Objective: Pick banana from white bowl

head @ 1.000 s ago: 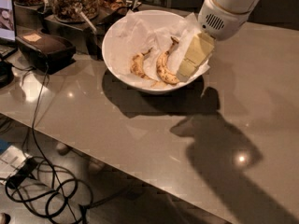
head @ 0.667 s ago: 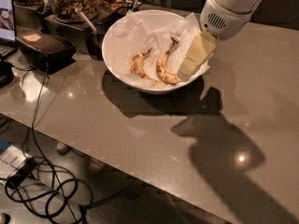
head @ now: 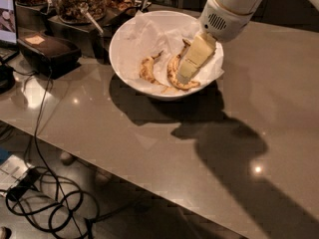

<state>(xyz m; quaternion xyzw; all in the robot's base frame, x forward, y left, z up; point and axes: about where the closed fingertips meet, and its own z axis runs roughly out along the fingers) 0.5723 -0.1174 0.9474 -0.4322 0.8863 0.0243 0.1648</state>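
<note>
One claw (head: 185, 74), open or closed I cannot tell, hangs above the white bowl (head: 115, 48), the banana (head: 172, 75) just at its nine o'clock, arcing twelve to five.

Shows the gripper (head: 185, 75) above the white bowl (head: 118, 59), right over the curved banana (head: 173, 73). Places a shorter banana (head: 147, 69) just left, on crumpled paper (head: 149, 34). Sets the bowl on a grey table (head: 149, 148).
</note>
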